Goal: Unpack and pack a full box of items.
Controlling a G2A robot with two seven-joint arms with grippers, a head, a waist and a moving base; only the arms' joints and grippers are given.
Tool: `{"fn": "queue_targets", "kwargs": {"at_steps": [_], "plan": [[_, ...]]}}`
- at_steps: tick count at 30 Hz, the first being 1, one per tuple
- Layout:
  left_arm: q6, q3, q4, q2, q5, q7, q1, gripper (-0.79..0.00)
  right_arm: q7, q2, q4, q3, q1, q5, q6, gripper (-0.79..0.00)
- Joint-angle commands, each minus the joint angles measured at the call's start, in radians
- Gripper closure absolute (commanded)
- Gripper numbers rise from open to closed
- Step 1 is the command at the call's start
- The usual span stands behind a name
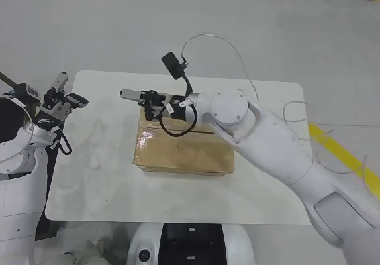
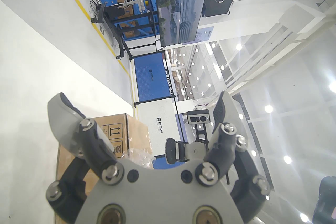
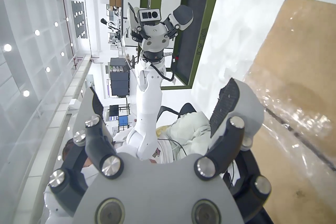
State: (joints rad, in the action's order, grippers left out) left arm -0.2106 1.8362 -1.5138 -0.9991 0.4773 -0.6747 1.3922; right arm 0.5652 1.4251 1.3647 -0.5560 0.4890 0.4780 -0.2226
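Two sets of jaws, both open on my feed: right gripper (image 1: pixel 130 95) over a corner of the taped box (image 1: pixel 183 149), left gripper (image 1: pixel 73 91) at the table (image 1: pixel 97 185) edge.

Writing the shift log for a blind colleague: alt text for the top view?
A closed, taped cardboard box sits centred on the table. The right pincer, open, hovers by the box's far left corner; the left pincer, open, is over the table's far left corner.

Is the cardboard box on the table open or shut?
Shut. The cardboard box has its top flaps lying flat, and clear tape runs along the seam between them.
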Motion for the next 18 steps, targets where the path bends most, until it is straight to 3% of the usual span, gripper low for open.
{"fn": "queue_targets", "kwargs": {"at_steps": [1, 9, 18], "plan": [[0.000, 0.000, 0.000, 0.000, 0.000, 0.000, 0.000, -0.785, -0.001, 0.024, -0.032, 0.030, -0.024, 0.008, -0.008, -0.785], [0.000, 0.000, 0.000, 0.000, 0.000, 0.000, 0.000, -0.785, -0.008, 0.104, -0.159, 0.099, -0.076, 0.028, -0.045, -0.785], [0.000, 0.000, 0.000, 0.000, 0.000, 0.000, 0.000, -0.785, 0.020, 0.155, -0.251, 0.115, -0.092, 0.029, -0.092, -0.785]]}}
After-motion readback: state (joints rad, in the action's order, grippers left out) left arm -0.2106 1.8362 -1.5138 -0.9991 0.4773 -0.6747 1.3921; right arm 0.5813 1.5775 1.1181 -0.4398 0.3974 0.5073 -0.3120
